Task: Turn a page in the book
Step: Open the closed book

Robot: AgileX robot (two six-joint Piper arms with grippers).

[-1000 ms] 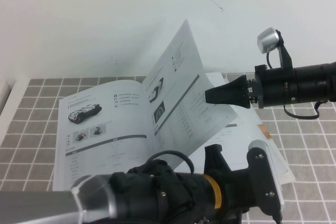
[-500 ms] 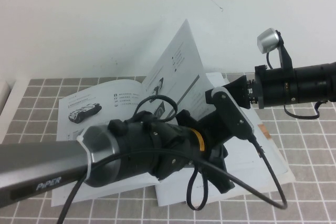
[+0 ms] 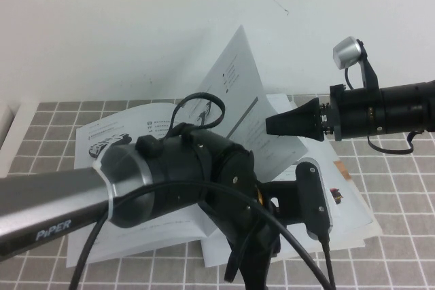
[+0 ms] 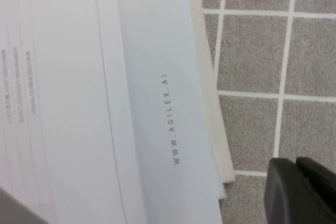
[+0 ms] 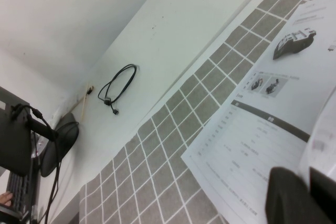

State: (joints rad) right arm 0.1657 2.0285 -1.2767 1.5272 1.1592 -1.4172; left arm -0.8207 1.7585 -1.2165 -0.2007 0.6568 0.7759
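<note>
The left gripper (image 4: 300, 188) has swung down near the book (image 3: 126, 142), jaws pressed together. The right gripper (image 3: 293, 119) still pinches the page (image 3: 234, 76) upright, so the turn is half done

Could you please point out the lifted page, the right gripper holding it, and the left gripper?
the page (image 3: 234, 66), high view, on its raised upper part.
the right gripper (image 3: 272, 125), high view, at the jaws' tips pinching the page edge.
the left gripper (image 4: 300, 192), left wrist view, low over the tiles beside the book.

Bright even light, soft shadow behind the page (image 3: 234, 93), wrist views blurred near the lens
</note>
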